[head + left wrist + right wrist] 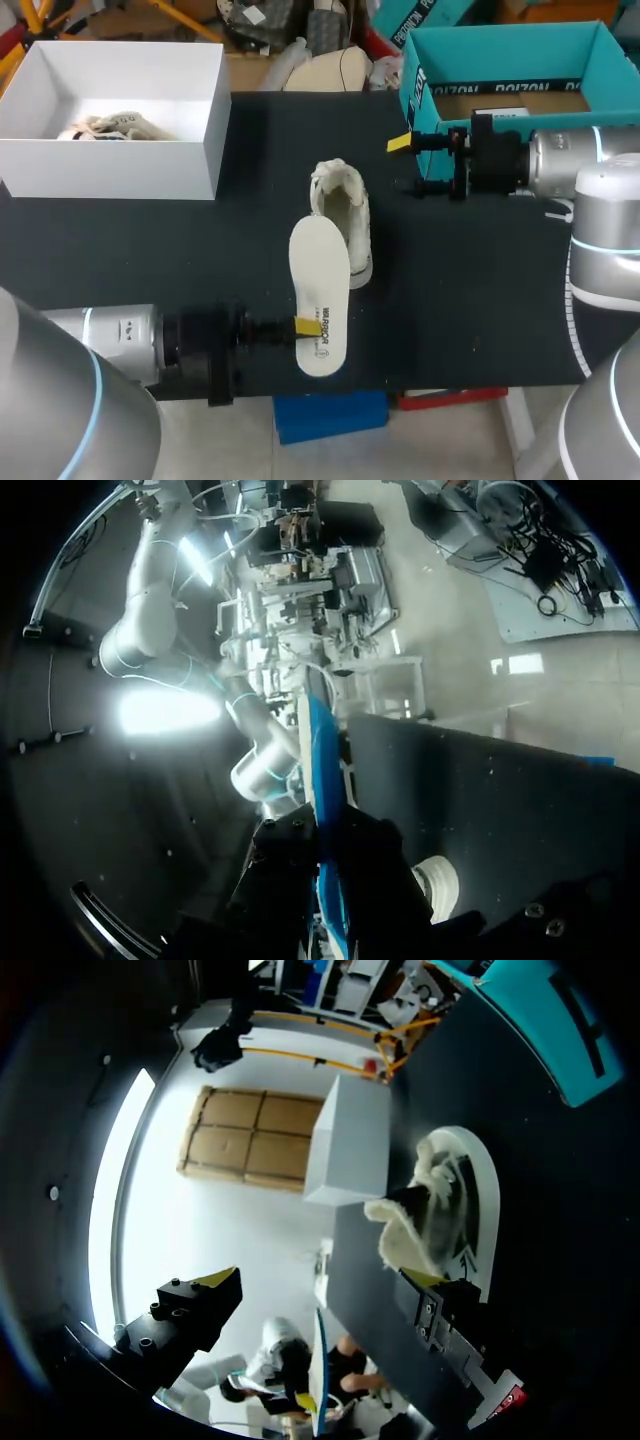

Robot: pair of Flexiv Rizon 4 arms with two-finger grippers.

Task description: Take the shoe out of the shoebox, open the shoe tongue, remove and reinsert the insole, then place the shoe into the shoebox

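A white shoe (pixel 343 208) lies on the black table, its opening toward the far side. The white insole (pixel 320 296) is out of the shoe, held up in the air with its toe end clear of the shoe. My left gripper (pixel 308 326) is shut on the insole's heel end. In the left wrist view the insole (pixel 324 810) shows edge-on, blue underneath, pinched between the dark fingers, with the shoe (pixel 441 880) beside it. My right gripper (pixel 411 164) stands open and empty to the right of the shoe, in front of the teal shoebox (pixel 420 75). The right wrist view has the shoe (pixel 437 1212) ahead of the open right gripper (pixel 320 1285).
A white box (pixel 190 150) with another pale shoe inside stands at the back left. The teal shoebox occupies the back right corner. The table's front edge runs just beneath the insole's heel.
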